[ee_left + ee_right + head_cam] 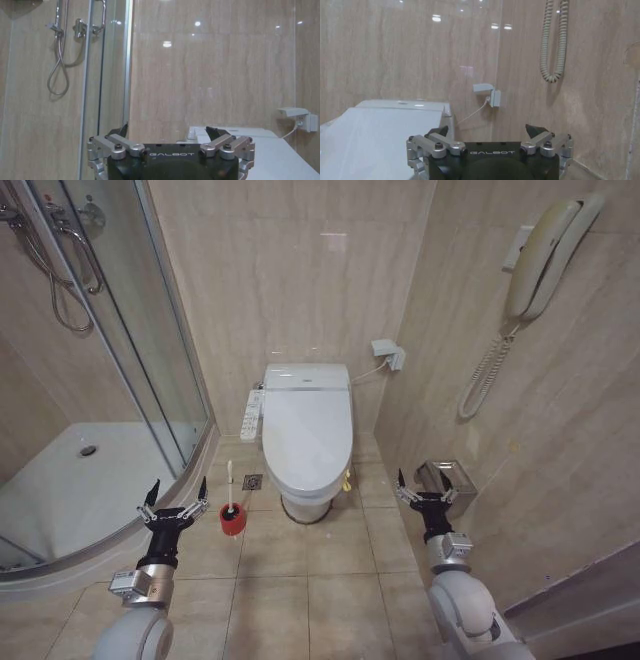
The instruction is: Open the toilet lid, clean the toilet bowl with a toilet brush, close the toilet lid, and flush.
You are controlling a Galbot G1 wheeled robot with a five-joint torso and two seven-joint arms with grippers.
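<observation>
The toilet lid (306,435) lay shut over the toilet bowl (305,502), its long axis running from twelve o'clock at the wall down to six o'clock, narrow end toward the robot. The toilet brush (230,492) stood upright in its red cup on the floor tiles (300,580), at about eight o'clock from the bowl, handle pointing up. The left gripper (175,492) hung just beside the brush with its fingers spread, holding nothing. The right gripper (428,484) hovered at four o'clock from the bowl, also spread wide and holding nothing. A glass shower stall (100,380) stood at nine o'clock, and a wall phone (545,260) hung at two o'clock.
</observation>
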